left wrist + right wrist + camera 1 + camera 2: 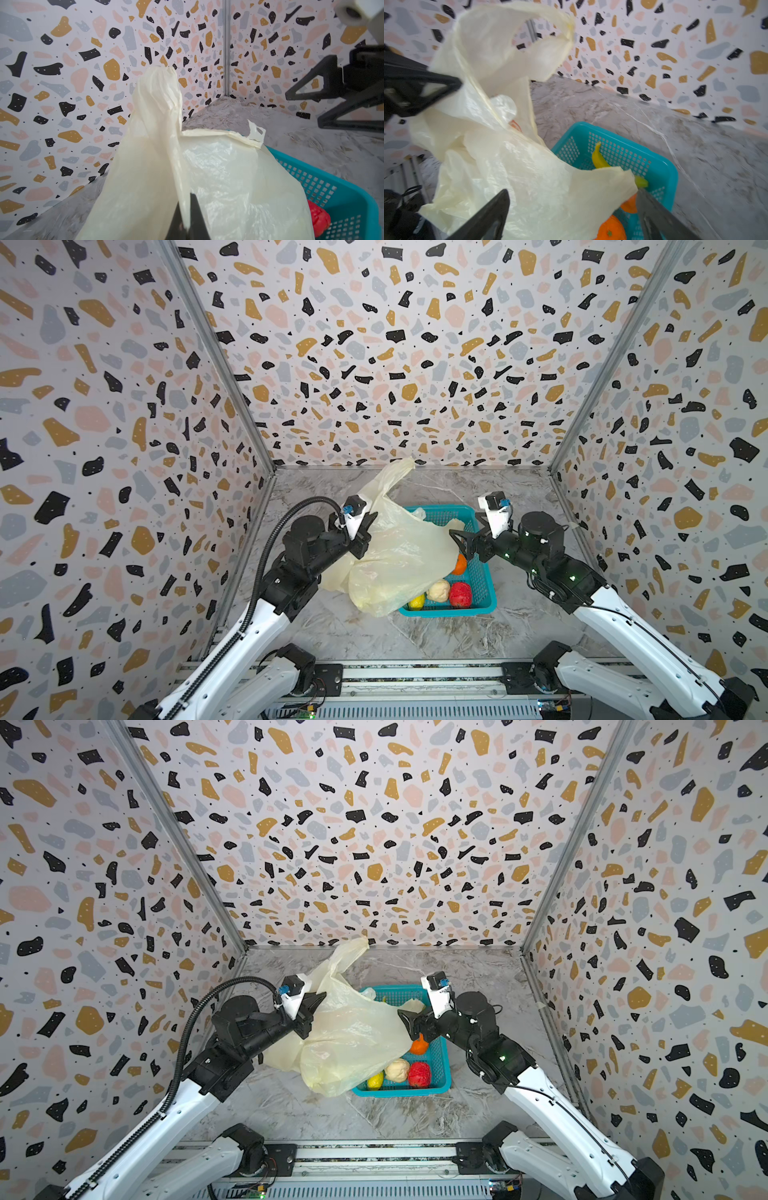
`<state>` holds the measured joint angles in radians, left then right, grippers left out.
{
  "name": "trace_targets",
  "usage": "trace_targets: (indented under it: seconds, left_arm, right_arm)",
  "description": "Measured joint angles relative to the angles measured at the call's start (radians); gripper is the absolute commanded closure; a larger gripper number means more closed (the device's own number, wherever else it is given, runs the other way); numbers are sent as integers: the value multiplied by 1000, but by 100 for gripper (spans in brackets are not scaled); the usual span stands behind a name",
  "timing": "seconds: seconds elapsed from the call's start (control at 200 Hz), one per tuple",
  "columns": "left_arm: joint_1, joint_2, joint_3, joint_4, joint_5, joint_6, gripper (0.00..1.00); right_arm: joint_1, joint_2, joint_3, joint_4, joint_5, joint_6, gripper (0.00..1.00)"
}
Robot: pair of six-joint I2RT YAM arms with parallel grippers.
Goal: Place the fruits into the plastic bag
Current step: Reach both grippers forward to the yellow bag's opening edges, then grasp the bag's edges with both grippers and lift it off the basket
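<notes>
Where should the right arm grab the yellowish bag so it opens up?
Grip the bag's loose edge that droops over the teal basket, coming from the right side. That flap is thin and lies just ahead of the open right gripper's fingers, opposite the left gripper pinching the other side, so pulling apart would likely spread it open.

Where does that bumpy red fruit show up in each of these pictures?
In a top view: red fruit in the teal basket's front right corner, beside the cream fruit.
In a top view: same corner.
Left wrist view: inside the basket, peeking out from behind the plastic bag, here.
Right wrist view: not in it.
Shared landmark: the teal basket.
</notes>
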<state>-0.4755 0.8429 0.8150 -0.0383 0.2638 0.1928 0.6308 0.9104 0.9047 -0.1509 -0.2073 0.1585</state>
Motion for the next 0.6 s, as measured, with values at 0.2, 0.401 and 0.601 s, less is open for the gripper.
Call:
trace_targets:
  seconds: [0.2,0.401,0.601]
  left_arm:
    - [0,-30,-5,-80,101,109,100]
    - [0,-63,-11,-110,163,148,100]
    - [0,-73,-21,-106,203,154,100]
  right_arm:
    - [57,28,1,78,-193,-6,7]
    - [125,136,40,130,-261,-12,9]
    - [191,259,93,179,-286,-26,45]
